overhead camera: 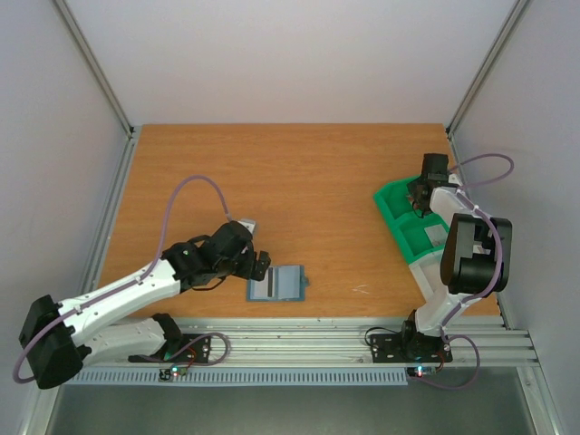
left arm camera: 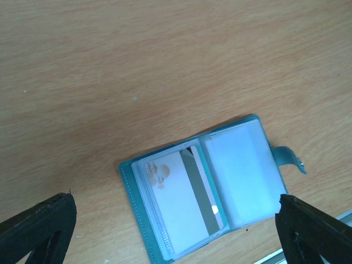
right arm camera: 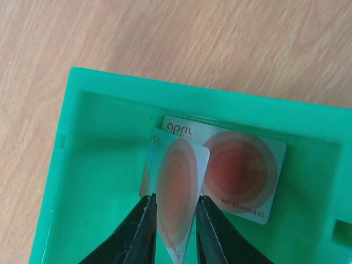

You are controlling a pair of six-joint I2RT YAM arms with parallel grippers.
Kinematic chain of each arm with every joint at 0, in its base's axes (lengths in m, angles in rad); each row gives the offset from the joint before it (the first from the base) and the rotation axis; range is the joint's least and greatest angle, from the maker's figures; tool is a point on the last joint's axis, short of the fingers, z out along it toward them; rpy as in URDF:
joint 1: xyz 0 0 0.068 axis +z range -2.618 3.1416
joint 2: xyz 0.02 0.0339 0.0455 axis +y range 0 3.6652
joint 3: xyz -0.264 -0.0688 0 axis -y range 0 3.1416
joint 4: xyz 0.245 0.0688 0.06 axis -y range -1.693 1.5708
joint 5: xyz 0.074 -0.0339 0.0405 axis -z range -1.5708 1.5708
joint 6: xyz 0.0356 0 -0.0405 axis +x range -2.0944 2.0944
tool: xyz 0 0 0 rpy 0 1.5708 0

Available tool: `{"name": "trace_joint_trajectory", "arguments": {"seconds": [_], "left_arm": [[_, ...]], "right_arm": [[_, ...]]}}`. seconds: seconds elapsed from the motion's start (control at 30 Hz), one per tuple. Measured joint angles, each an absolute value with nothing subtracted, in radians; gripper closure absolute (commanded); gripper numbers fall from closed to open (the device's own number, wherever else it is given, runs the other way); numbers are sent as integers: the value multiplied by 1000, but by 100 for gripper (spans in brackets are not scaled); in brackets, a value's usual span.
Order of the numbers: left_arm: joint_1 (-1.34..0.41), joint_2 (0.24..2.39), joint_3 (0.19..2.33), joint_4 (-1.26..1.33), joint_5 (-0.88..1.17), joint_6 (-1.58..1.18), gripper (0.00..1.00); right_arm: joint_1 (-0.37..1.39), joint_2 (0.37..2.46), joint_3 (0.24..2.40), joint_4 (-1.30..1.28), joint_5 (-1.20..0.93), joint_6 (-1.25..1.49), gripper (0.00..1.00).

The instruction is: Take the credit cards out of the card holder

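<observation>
The card holder [overhead camera: 276,284] lies spread open on the table, blue-green, with clear pockets. A pale credit card [left arm camera: 179,201] with a grey stripe sits in its left pocket. My left gripper [overhead camera: 263,265] hovers just left of the holder, open wide, and in the left wrist view its fingers [left arm camera: 44,225] straddle the holder [left arm camera: 242,165]. My right gripper [right arm camera: 176,201] is inside the green bin [right arm camera: 99,165]. Its jaws are slightly parted, and a red-circled credit card [right arm camera: 179,176] stands tilted and loose between them. Another red-circled card [right arm camera: 242,170] lies flat on the bin floor.
The green two-compartment bin [overhead camera: 399,227] stands at the right edge of the table, under my right gripper [overhead camera: 419,201]. A metal rail [overhead camera: 299,340] runs along the near edge, just below the holder.
</observation>
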State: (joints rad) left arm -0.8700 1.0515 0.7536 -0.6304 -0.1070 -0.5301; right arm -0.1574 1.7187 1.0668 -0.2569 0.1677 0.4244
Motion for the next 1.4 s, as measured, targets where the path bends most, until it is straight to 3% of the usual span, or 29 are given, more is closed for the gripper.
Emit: {"name": "trace_joint_trajectory", "arguments": {"seconds": [0.3, 0.47, 0.63, 0.8, 1.4], "left_arm": [[-776, 1128, 788, -689, -68, -523, 1], [-707, 1147, 791, -697, 24, -515, 9], [-661, 1169, 791, -688, 130, -523, 10], [-590, 1193, 758, -604, 270, -574, 19], [-550, 1325, 635, -391, 415, -701, 31]], "right_arm": [[-158, 1722, 1195, -458, 214, 455, 70], [-157, 1722, 1211, -483, 199, 413, 70], [-152, 1708, 1211, -489, 114, 354, 69], [-128, 1660, 1211, -491, -34, 306, 69], [266, 1524, 966, -430, -392, 253, 75]]}}
